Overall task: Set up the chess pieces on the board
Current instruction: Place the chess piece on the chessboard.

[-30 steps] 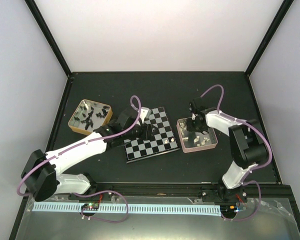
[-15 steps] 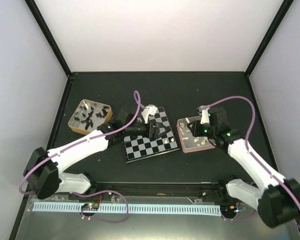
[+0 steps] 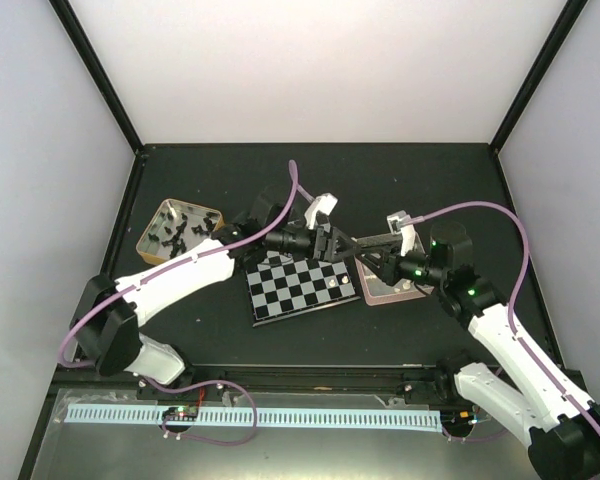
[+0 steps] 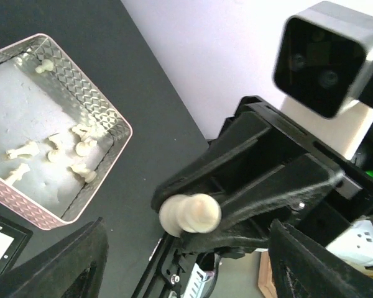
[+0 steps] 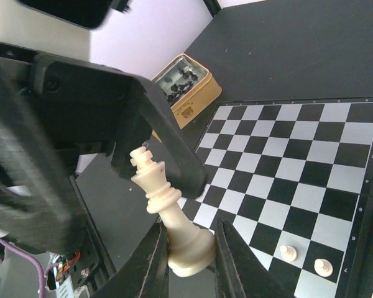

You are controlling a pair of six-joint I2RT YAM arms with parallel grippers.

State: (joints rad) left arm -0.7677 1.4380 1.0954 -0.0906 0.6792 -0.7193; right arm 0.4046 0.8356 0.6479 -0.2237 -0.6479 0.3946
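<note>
Your right gripper (image 5: 189,251) pinches a cream chess piece (image 5: 163,208) by its base; your left gripper (image 4: 186,257) is spread wide, facing it.

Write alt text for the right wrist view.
The right arm's jaws pinch the base of a tall cream-white chess piece, tilted, with the left arm's black jaws right beside its crown. Behind lies the checkered board with two small white pawns near its edge, and a gold tin of black pieces beyond.

Board (image 3: 298,287) black-and-grey checked; chess piece (image 5: 174,231) cream; tray (image 4: 28,208) pink; tin (image 5: 196,103) gold.
</note>
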